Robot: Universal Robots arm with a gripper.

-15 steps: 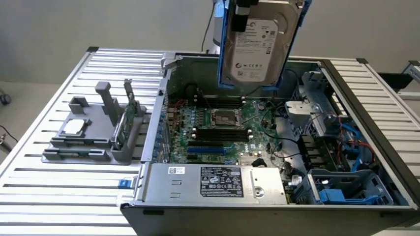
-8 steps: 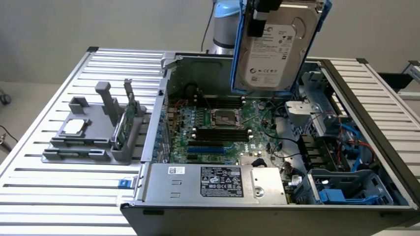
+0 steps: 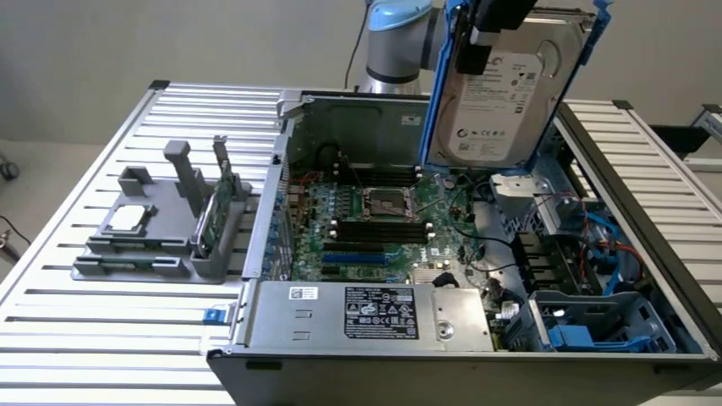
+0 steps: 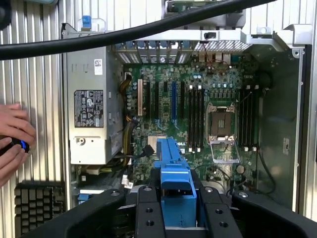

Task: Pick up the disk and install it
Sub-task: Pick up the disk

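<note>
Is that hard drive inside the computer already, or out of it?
Out: the end effector holds the disk upright above the open computer case.

**Mostly matt metal, with moulded plastic parts**

The disk (image 3: 508,93) is smooth silver-grey metal with a dull sheen and a white paper-like label. Its carrier (image 4: 174,191) is blue moulded plastic, faintly glossy. The fingers (image 4: 148,218) are matt black; plastic or coated metal, it is hard to tell. The bench (image 3: 101,355) is ribbed pale metal with a satin finish. The computer case (image 3: 361,114) is grey sheet metal, its power supply (image 3: 373,315) bare dull steel with a black printed sticker, and the motherboard (image 3: 373,228) is green laminate. The holder (image 3: 158,245) is matt grey plastic.
</note>
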